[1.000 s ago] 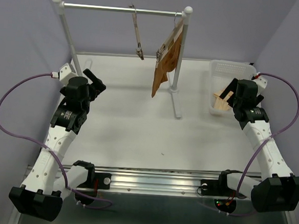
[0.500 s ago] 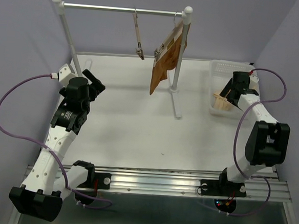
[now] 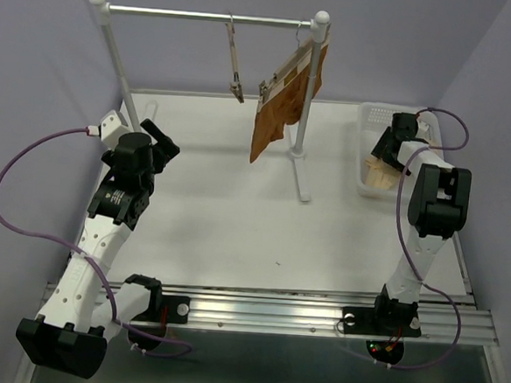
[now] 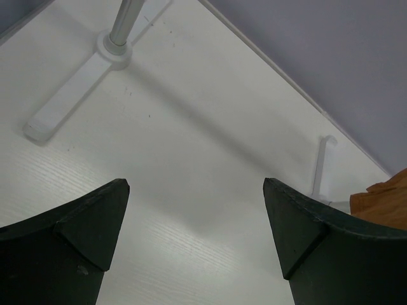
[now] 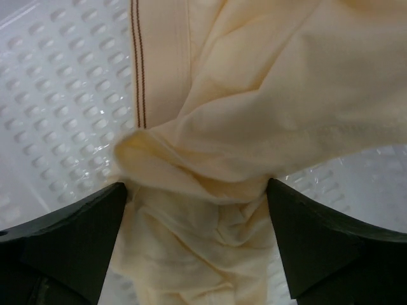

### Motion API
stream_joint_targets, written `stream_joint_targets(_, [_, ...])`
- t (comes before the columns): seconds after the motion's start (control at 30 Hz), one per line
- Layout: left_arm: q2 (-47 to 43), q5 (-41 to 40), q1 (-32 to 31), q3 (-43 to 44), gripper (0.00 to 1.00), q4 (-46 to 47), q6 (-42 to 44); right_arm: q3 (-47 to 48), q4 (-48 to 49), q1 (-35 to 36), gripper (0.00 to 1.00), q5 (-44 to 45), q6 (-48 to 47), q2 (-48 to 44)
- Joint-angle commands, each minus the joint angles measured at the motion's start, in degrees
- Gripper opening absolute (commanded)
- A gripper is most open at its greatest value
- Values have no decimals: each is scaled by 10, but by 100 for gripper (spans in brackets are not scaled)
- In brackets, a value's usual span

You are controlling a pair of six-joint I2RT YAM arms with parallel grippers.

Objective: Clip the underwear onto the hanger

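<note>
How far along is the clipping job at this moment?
Nothing done yet: the hanger hangs bare on the rail. In hand: the right gripper, open, straddles the bunched underwear in the basket, not lifted. Remaining: grasp, carry to the hanger, clip both ends. The left gripper hovers open over the table.

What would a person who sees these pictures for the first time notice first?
The rust-brown garment hangs from the rack at the back, beside an empty wooden hanger. At the far right, the right tool reaches into the white basket, its open fingers on both sides of the bunched cream underwear.
</note>
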Motion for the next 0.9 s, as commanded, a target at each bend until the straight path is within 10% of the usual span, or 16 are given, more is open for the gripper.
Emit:
stream_joint_targets(0.0, [3, -17, 4, -3, 99, 18, 3, 34, 28, -12, 89, 9, 4, 26])
stream_joint_targets(0.07, [2, -18, 5, -3, 99, 18, 2, 23, 39, -12, 79, 2, 4, 26])
stream_joint_targets(0.27, [-5, -18, 5, -11, 99, 25, 1, 13, 69, -12, 2, -17, -17, 5])
stream_joint_targets(0.63, [-14, 17, 5, -32, 99, 42, -10, -32, 43, 3, 1, -135, -92, -206])
stream_joint_targets(0.87, [-20, 45, 5, -52, 99, 31, -7, -57, -44, 181, 6, -217, -116, -319])
